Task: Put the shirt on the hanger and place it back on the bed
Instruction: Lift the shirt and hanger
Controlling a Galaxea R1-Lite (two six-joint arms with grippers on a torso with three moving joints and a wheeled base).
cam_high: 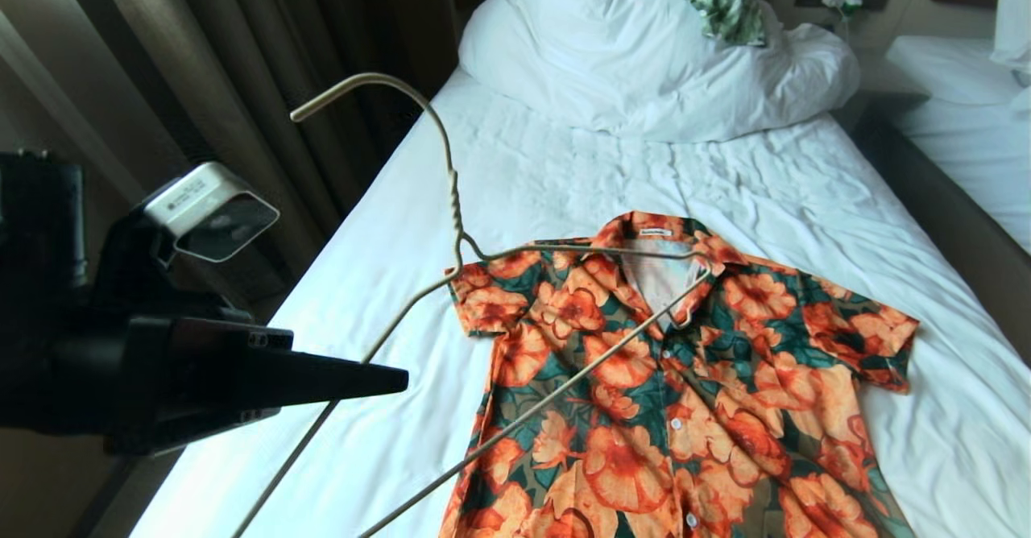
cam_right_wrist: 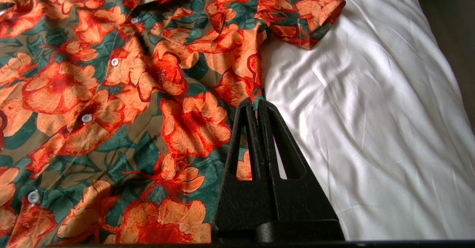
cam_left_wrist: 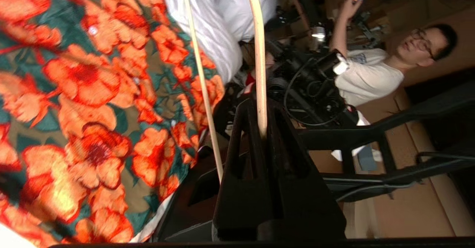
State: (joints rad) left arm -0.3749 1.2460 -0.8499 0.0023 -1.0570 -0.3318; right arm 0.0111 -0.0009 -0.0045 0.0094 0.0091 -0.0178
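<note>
While the hanger (cam_high: 455, 200), thin, stiff and light, is clamped by the left claw (cam_left_wrist: 261, 129) on its wire, the limp shirt (cam_high: 685, 377) is judged best taken at the collar; the right claw (cam_right_wrist: 256, 108) is closed, empty.

Dark brown curtains (cam_high: 242, 55) hang left, a second white bed (cam_high: 966, 119) stands right, across a dark gap.

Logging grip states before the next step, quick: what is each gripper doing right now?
Left gripper: shut on the hanger, held up over the shirt.
Right gripper: shut, holding nothing, above the shirt's edge on the bed.
</note>
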